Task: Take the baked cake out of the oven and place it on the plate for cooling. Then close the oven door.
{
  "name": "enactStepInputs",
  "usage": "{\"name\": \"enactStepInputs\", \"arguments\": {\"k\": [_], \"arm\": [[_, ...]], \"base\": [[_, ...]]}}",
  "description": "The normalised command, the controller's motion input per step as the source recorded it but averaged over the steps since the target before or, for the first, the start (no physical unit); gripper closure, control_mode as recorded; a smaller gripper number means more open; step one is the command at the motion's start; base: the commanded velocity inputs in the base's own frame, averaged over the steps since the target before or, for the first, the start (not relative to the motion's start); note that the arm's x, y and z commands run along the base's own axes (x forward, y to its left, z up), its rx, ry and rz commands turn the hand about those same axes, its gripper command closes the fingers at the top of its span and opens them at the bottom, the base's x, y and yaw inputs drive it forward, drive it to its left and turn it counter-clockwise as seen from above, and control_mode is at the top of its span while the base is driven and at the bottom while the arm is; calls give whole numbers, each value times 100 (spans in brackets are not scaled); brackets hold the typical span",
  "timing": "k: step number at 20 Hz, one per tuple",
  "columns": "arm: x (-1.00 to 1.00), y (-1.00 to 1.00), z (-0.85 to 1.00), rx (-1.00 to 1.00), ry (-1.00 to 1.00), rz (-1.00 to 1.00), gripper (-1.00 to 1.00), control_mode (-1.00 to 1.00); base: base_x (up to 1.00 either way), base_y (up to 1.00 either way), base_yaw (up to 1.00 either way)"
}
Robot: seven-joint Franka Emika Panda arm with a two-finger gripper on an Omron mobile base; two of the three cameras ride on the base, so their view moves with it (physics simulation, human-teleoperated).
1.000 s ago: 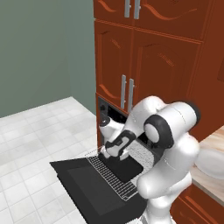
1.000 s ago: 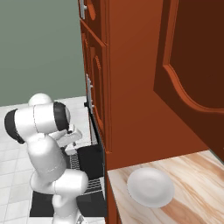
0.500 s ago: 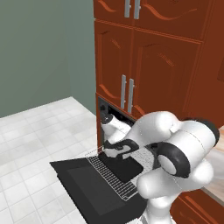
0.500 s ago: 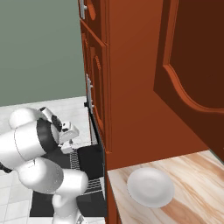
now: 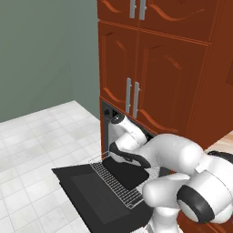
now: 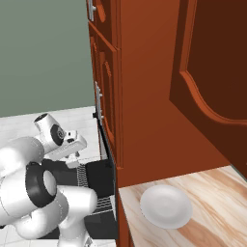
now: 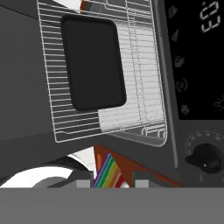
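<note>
The hand view shows the gripper [image 7: 108, 183] open and empty, a rainbow-striped wedge [image 7: 109, 171] showing between its fingers; the right base view shows the plate [image 6: 166, 206] on the counter [image 6: 217, 193].

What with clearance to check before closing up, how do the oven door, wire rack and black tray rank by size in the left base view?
1. oven door, lying open, the widest.
2. wire rack, partly hidden by the arm, yet reaching past the tray.
3. black tray, resting on the rack.
</note>
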Motion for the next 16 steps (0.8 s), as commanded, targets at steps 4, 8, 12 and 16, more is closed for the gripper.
{"name": "enactStepInputs", "arguments": {"k": [4, 8, 12, 16], "arm": [[-29, -16, 43, 0, 1, 0, 100, -100], [-27, -19, 41, 0, 2, 0, 100, -100], [-26, -23, 35, 0, 0, 0, 100, -100], [-26, -26, 34, 0, 0, 0, 100, -100]], "base": [[0, 0, 0], [0, 0, 0], [0, 0, 0], [0, 0, 0]]}}
